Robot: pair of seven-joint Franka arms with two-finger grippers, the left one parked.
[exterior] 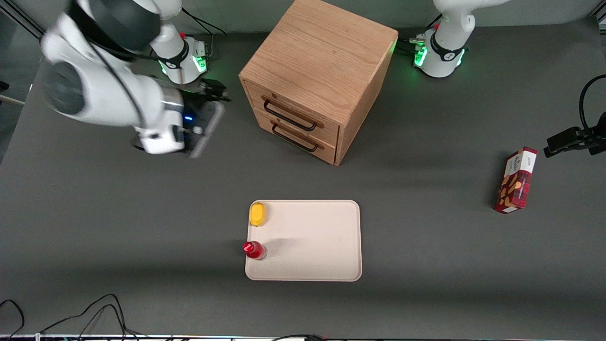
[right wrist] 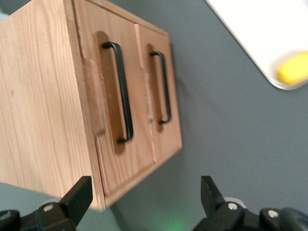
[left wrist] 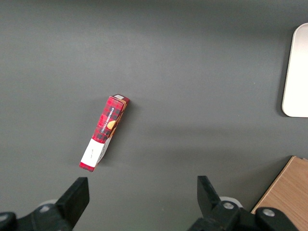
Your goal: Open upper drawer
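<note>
Oak-faced upper drawer (right wrist: 115,91) is sitting closed in the cabinet's front; its thin, rigid black handle (right wrist: 122,91) is probably the grasp point. Gripper (right wrist: 144,202) is hovering beside the cabinet, fingers spread wide.

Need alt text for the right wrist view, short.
The open gripper hangs short of a light oak cabinet, facing its two shut drawers; the upper drawer and lower drawer each carry a thin black handle. On the grey table, a pale tray holds a yellow object in one corner.
</note>
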